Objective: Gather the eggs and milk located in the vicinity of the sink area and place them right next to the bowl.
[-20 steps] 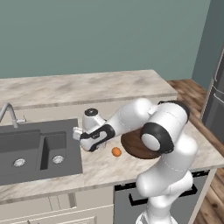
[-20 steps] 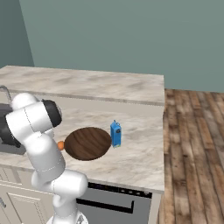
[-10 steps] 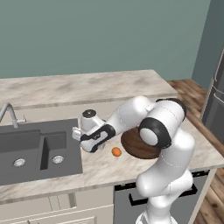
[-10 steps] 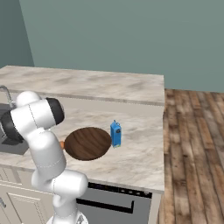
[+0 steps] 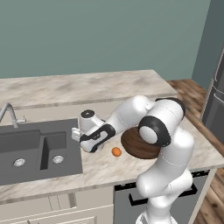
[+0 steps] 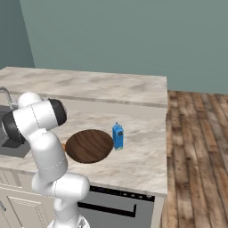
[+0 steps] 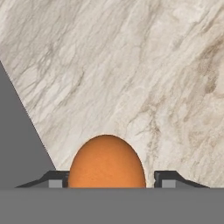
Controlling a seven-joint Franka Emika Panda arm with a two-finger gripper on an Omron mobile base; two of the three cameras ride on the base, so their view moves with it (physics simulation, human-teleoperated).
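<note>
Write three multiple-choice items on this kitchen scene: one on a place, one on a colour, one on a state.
1. Where does the milk stand?
A. In the sink
B. On the counter right beside the bowl
C. On the floor

2. What colour is the egg between the pincer's fingertips?
A. White
B. Green
C. Orange-brown

3. How is the bowl?
A. Upright on the counter
B. Tipped over in the sink
C. Lifted in the air

Key:
1 B: the right base view shows the carton at the bowl's rim.
2 C: the hand view shows it orange-brown between the two fingertips.
3 A: it sits flat on the counter, opening upward.
</note>
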